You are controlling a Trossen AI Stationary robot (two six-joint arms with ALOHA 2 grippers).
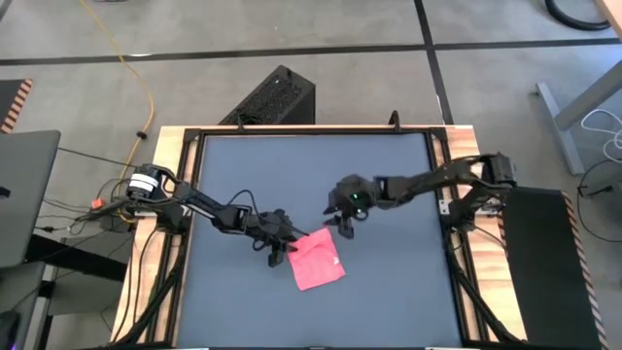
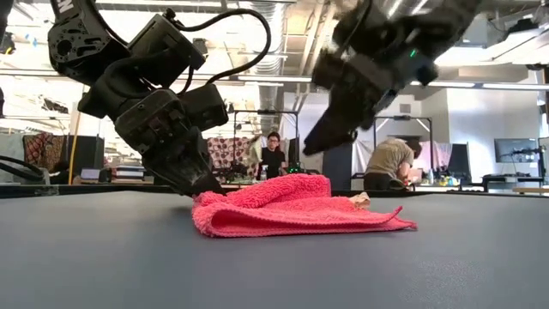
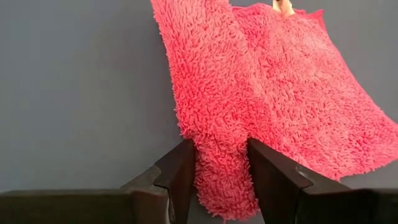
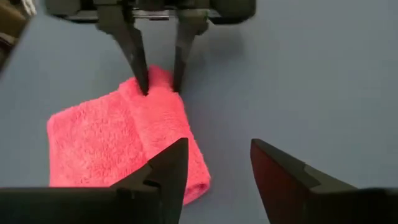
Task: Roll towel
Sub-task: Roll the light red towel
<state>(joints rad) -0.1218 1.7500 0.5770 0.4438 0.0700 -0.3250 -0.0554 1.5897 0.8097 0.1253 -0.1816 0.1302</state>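
Note:
The pinkish-red towel (image 1: 318,262) lies on the dark tabletop (image 1: 389,292), near the middle and toward the near edge. A strip along one side is folded over into a thick ridge (image 3: 211,93). A small white tag (image 3: 283,6) sticks out at its far edge. My left gripper (image 1: 285,249) is part open around the towel's left end, low on the table; it also shows in the right wrist view (image 4: 160,84). My right gripper (image 1: 340,228) hangs open and empty just above the towel's far side, clear of it in the low view (image 2: 322,142). My left gripper has the end of the towel's folded-over ridge (image 3: 221,177) between its two part-open fingers, several layers thick. The fingers slant down from the table's left, one on each side of the ridge, which runs on away from them. The towel lies flat on the table, slack.
A black box (image 1: 277,97) stands on the floor beyond the table's far edge. The table's wooden frame (image 1: 175,136) runs round the dark top. In the low view people (image 2: 273,156) stand in the room behind. Bare tabletop lies right of the towel.

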